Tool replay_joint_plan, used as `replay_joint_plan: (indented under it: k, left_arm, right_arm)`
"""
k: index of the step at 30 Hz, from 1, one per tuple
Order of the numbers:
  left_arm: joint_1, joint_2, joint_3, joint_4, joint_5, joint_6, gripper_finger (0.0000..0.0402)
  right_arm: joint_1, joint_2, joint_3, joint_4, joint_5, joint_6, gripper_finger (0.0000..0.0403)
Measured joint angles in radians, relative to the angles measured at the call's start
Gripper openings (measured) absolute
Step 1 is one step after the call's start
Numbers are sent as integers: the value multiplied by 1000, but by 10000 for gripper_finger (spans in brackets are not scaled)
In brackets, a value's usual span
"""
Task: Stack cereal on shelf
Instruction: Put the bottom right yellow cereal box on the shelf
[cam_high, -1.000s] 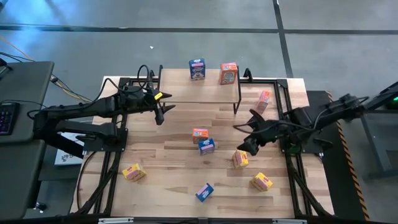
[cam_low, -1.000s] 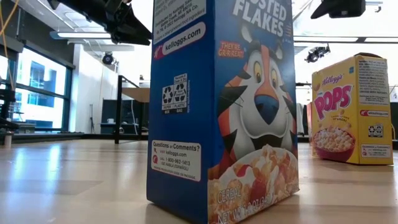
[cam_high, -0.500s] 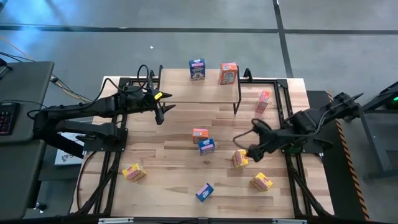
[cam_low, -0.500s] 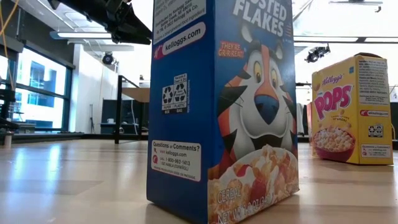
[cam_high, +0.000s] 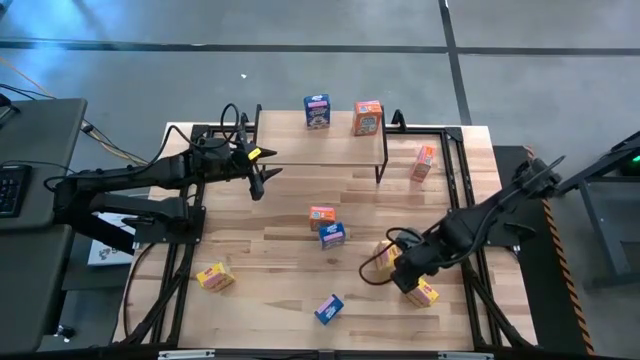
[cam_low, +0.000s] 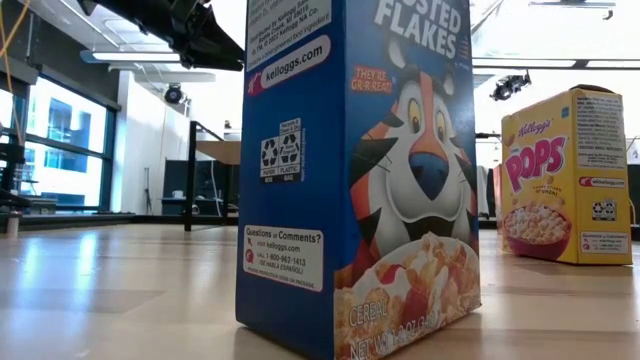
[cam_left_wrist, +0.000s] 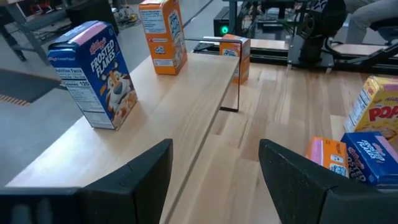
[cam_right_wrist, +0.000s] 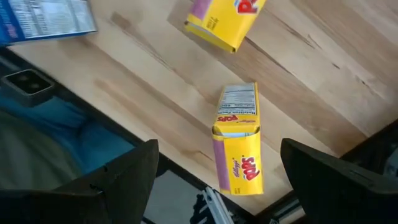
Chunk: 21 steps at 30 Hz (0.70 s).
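The shelf (cam_high: 320, 140) stands at the table's far side; a blue cereal box (cam_high: 317, 111) and an orange one (cam_high: 367, 117) stand upright on its plank (cam_left_wrist: 186, 106). More cereal boxes sit on the table. My right gripper (cam_high: 402, 272) hangs open, pointing down, above a yellow box (cam_right_wrist: 236, 140) that stands upright near the front edge. A second yellow box (cam_high: 386, 254) is just beyond. The fingers hang well above the near box without touching it. My left gripper (cam_high: 262, 180) waits open by the shelf's left end, holding nothing.
An orange box (cam_high: 424, 163) stands right of the shelf. An orange box (cam_high: 321, 215) and a blue one (cam_high: 332, 235) sit mid-table, a yellow one (cam_high: 214, 277) front left, a blue one (cam_high: 328, 308) at the front. Black frame rails (cam_high: 470, 290) line the table's sides.
My right gripper has swung toward the table's near edge and sunk a little, tipping from a shallow slant to pointing almost straight down over the yellow boxes. Its fingers have stayed open. No box has moved.
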Motion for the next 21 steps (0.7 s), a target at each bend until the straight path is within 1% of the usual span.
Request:
replay_joint_plan:
  k: [7, 11, 14, 21]
  left_arm:
    - [0, 0, 0, 22, 0, 1, 230]
    - [0, 0, 0, 21, 0, 1, 230]
    - [0, 0, 0, 21, 0, 4, 230]
    - [0, 0, 0, 21, 0, 9, 230]
  right_arm:
    - [49, 35, -1, -30, 19, 50, 330]
    - [85, 35, -1, -34, 75, 108, 330]
    - [112, 35, -1, -34, 96, 142, 330]
    - [152, 40, -1, -34, 104, 185, 330]
